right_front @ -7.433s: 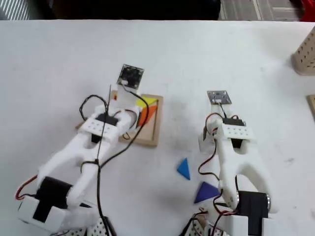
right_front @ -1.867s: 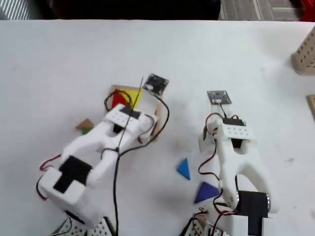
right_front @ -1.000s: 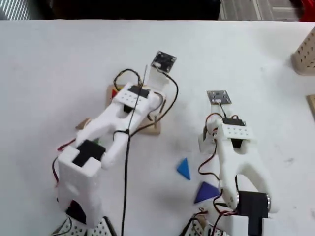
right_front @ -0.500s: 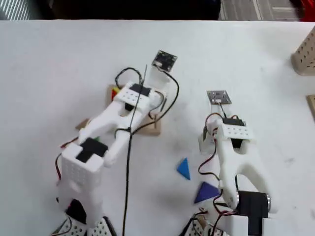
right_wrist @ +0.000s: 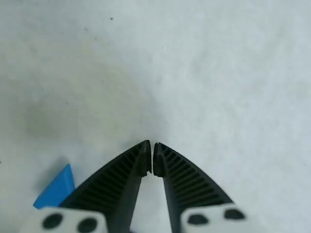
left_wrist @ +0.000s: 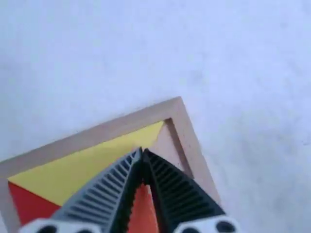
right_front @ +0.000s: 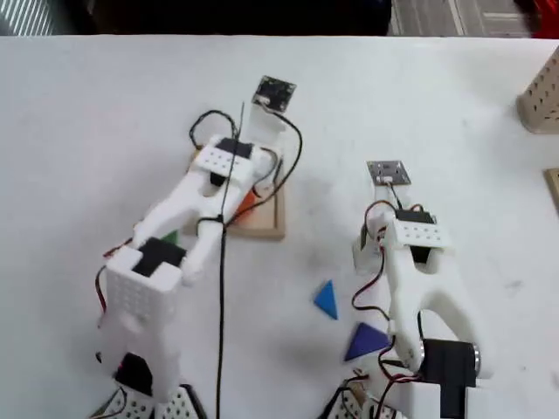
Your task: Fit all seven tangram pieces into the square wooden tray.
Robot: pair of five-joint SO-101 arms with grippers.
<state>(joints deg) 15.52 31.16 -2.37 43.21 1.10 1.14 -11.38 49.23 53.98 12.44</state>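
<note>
The square wooden tray (left_wrist: 97,137) holds a yellow piece (left_wrist: 82,165), a red piece (left_wrist: 26,204) and an orange piece (left_wrist: 143,208). My left gripper (left_wrist: 143,151) is shut just above these pieces, near one tray corner. In the high view the left arm (right_front: 188,209) covers most of the tray (right_front: 266,229), with a bit of orange (right_front: 247,208) showing. A light blue triangle (right_front: 326,299) and a dark blue triangle (right_front: 365,340) lie on the table beside the right arm (right_front: 410,236). My right gripper (right_wrist: 149,145) is shut over bare table, the light blue triangle (right_wrist: 53,191) close by.
A green piece (right_front: 168,236) peeks out beside the left arm, left of the tray. A perforated wooden block (right_front: 541,100) stands at the far right edge. Loose cables hang along both arms. The table's far half is open white surface.
The left arm has swung slightly left and back over the tray, uncovering the orange piece. The brown piece left of the tray is now hidden by the arm. The right arm has stayed still.
</note>
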